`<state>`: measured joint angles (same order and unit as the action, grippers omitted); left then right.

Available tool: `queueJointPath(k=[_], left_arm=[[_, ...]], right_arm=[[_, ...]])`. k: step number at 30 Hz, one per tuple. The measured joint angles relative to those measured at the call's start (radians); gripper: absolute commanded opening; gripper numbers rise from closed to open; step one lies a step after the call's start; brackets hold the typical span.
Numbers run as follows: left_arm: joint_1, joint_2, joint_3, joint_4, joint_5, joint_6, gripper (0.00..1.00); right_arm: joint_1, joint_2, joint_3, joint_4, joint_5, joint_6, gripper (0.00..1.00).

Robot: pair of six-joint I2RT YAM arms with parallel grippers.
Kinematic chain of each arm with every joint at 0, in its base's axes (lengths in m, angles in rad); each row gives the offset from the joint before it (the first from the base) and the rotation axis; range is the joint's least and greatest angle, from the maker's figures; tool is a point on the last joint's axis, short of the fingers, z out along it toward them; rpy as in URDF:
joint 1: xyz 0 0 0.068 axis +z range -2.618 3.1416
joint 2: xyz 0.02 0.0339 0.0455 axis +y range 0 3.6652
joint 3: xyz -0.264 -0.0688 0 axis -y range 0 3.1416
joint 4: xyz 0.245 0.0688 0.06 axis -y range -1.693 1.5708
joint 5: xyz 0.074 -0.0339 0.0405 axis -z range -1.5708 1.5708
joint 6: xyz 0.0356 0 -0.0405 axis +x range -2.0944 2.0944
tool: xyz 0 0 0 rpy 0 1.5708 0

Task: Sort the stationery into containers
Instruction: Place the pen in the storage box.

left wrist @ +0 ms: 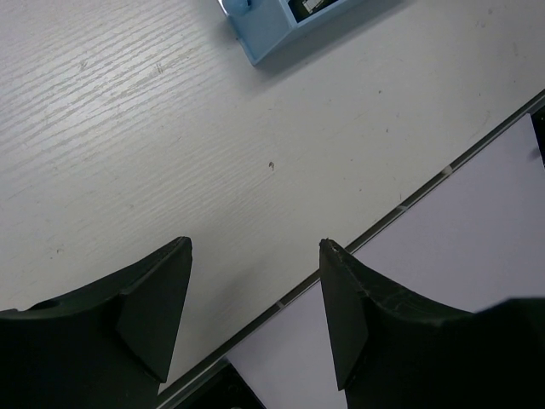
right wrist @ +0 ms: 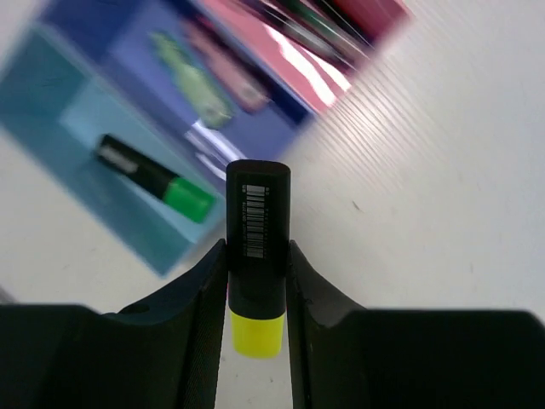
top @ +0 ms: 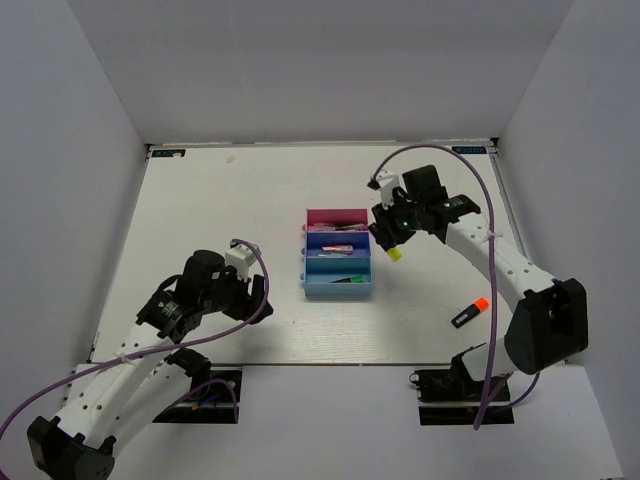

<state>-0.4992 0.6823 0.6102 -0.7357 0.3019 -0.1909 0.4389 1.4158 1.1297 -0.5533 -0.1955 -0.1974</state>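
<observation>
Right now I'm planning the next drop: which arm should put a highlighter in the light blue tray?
Right. The right gripper clamps the yellow-capped highlighter close beside the joined trays; the left gripper hangs open and empty, farther off.

Bright caps and three coloured trays on a pale table.
At the centre of the top view, the magenta-pink tray (top: 337, 212), dark blue tray (top: 309, 242) and light blue tray (top: 338, 291) stand out against the white, faintly wood-grained table (top: 220, 220). The yellow-capped highlighter (right wrist: 257, 247) is black with a white barcode label. The green-capped highlighter (right wrist: 153, 179) and, at lower right, the orange-capped highlighter (top: 469, 313) are black too.
</observation>
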Motion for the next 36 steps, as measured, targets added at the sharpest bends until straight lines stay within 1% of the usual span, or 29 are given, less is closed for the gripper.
queueJointPath(k=[4,8,12,17,20,21,22,23,24,25,27,30,31,33,36], left_arm=[[0.000,0.001,0.000,0.003,0.003,-0.004,0.72],[0.000,0.001,0.000,0.002,0.003,-0.009,0.72],[0.000,0.001,0.000,-0.005,0.003,-0.009,0.72],[0.000,0.001,0.000,-0.017,0.002,-0.008,0.72],[0.000,0.001,0.000,-0.021,0.002,-0.008,0.72],[0.000,0.001,0.000,-0.021,0.002,-0.008,0.72],[0.000,0.001,0.000,-0.021,0.002,-0.008,0.72],[0.000,0.001,0.000,-0.021,0.002,-0.008,0.72],[0.000,0.001,0.000,-0.021,0.003,-0.008,0.72],[0.000,0.001,0.000,-0.021,0.002,-0.008,0.72],[0.000,0.002,0.000,-0.021,0.003,-0.008,0.72],[0.000,0.003,0.000,-0.021,0.003,-0.008,0.72],[0.000,0.003,0.000,-0.021,0.003,-0.008,0.72],[0.000,0.003,0.002,-0.022,0.003,-0.008,0.72],[0.000,0.003,0.008,-0.023,0.003,-0.008,0.71]], right_arm=[[0.037,0.074,0.156,-0.098,-0.224,-0.192,0.00],[0.097,0.189,0.282,-0.202,-0.378,-0.389,0.00],[0.152,0.316,0.405,-0.323,-0.438,-0.594,0.00],[0.196,0.366,0.410,-0.403,-0.405,-0.795,0.00],[0.210,0.365,0.402,-0.421,-0.372,-0.892,0.11],[0.212,0.365,0.394,-0.420,-0.360,-0.917,0.20],[0.215,0.365,0.383,-0.421,-0.349,-0.940,0.25],[0.216,0.365,0.372,-0.421,-0.340,-0.956,0.33],[0.217,0.365,0.359,-0.420,-0.332,-0.969,0.35],[0.218,0.365,0.347,-0.421,-0.324,-0.982,0.35],[0.220,0.365,0.336,-0.423,-0.310,-0.996,0.44],[0.224,0.365,0.334,-0.422,-0.300,-1.010,0.49],[0.224,0.365,0.334,-0.421,-0.300,-1.009,0.49],[0.224,0.365,0.334,-0.420,-0.303,-1.004,0.53],[0.224,0.363,0.335,-0.419,-0.309,-0.981,0.53]])
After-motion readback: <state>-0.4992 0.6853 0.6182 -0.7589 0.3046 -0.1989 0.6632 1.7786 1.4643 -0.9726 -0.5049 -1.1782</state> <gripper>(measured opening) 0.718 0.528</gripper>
